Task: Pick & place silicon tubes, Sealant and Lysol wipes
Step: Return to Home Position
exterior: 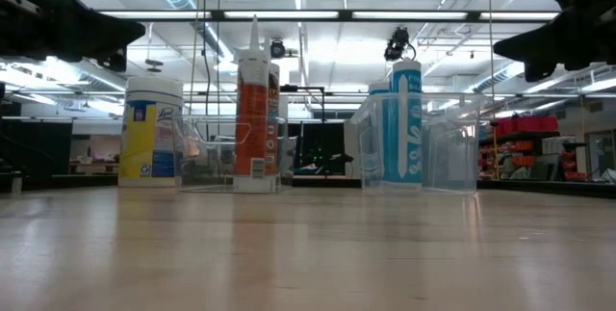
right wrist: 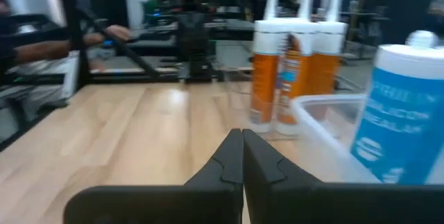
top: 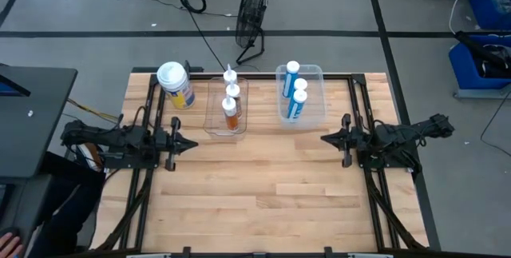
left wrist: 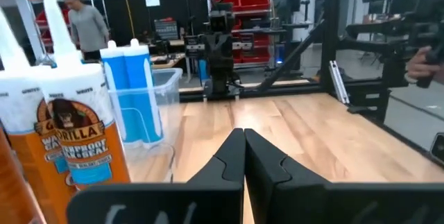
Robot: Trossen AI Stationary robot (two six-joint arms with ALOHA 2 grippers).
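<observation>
Three blue tubes (top: 296, 90) stand in the right clear bin (top: 317, 78), and three orange sealant tubes (top: 231, 108) stand in the left clear bin (top: 211, 129). Both bins sit along the far edge of the worktop (top: 263, 202).

Lysol wipes (top: 175, 84): upright on the bare worktop near its far left corner, just beside the left clear bin and outside it.

Left gripper (top: 193, 142): over the worktop near its left edge, nearer me than the bins, fingers pressed together on nothing. Right gripper (top: 324, 139): opposite, near the right edge, likewise closed and empty. Neither is near the canister.

Handling, my assessment: the canister looks stiff-walled and, if full of damp wipes, heavier than any tube. Its glossy label is probably slick. It is much fatter than the tubes, so I would expect to need the fingers spread nearly to their limit. I would grip the labelled body below the white lid, square across its width. I would avoid the lid, which might lift off. The left arm has the shorter reach.
</observation>
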